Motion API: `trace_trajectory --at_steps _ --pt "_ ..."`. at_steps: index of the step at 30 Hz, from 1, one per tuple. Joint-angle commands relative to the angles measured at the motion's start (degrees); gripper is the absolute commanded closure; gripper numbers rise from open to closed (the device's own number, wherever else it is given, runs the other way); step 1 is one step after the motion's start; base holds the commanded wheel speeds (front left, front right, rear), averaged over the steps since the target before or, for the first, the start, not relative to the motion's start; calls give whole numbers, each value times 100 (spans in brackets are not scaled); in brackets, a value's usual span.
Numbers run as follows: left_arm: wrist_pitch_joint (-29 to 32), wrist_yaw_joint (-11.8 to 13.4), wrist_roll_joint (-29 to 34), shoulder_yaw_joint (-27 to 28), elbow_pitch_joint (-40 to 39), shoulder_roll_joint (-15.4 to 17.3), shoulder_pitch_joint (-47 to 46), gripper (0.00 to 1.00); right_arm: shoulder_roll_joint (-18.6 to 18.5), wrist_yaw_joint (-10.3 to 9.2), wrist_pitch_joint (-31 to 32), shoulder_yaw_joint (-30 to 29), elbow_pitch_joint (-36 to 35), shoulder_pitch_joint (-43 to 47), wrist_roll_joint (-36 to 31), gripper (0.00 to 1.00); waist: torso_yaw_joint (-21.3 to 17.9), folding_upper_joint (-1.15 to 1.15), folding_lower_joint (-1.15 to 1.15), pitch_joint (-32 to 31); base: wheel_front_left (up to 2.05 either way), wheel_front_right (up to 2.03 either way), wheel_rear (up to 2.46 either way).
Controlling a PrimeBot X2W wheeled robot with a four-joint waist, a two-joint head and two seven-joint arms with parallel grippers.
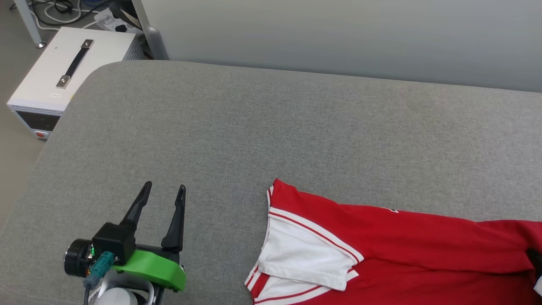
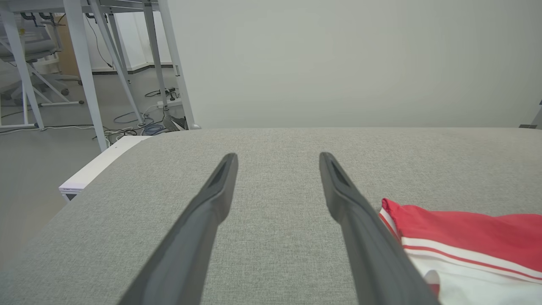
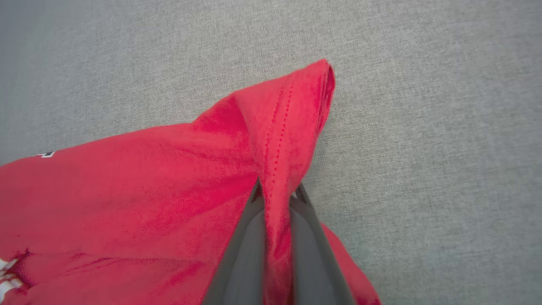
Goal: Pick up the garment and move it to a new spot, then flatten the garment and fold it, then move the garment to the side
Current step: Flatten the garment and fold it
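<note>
The garment, a red jersey with a white sleeve and striped trim, lies on the grey cushion at the lower right of the head view. My right gripper is shut on a stitched red fold of the garment, which stands up between its two fingers. A dark bit of that gripper shows at the head view's right edge. My left gripper stands open over bare cushion, left of the garment's sleeve end, holding nothing.
A white box with a black handle stands on the floor past the cushion's far left corner, with cables and table legs behind it. A pale wall runs along the cushion's far edge.
</note>
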Motion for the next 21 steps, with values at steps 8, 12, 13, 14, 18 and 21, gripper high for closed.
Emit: trace_trajectory --at_steps 8,12,13,14,18,21 --pt "-33 -16 -46 -2 45 -77 209 0 326 -10 119 365 -771 435 104 100 -5 0 0 -262 0 0 0" --pt "-33 -16 -85 -54 118 -93 284 0 625 -10 304 488 -1081 634 126 100 33 0 0 -462 0 0 0" --pt "-33 -16 -93 -69 140 -94 309 0 700 -10 368 537 -1185 689 154 100 47 0 0 -524 0 0 0" --pt "-33 -16 -101 -79 155 -93 330 0 745 -10 425 586 -1273 733 183 100 55 0 0 -563 0 0 0" --pt "-33 -16 -137 -86 177 -89 386 0 928 -10 593 821 -1658 834 300 100 120 0 0 -691 0 0 0" --pt "-33 -16 -162 -73 194 -90 424 0 1265 -10 744 926 -1850 842 463 100 190 0 0 -755 0 0 0"
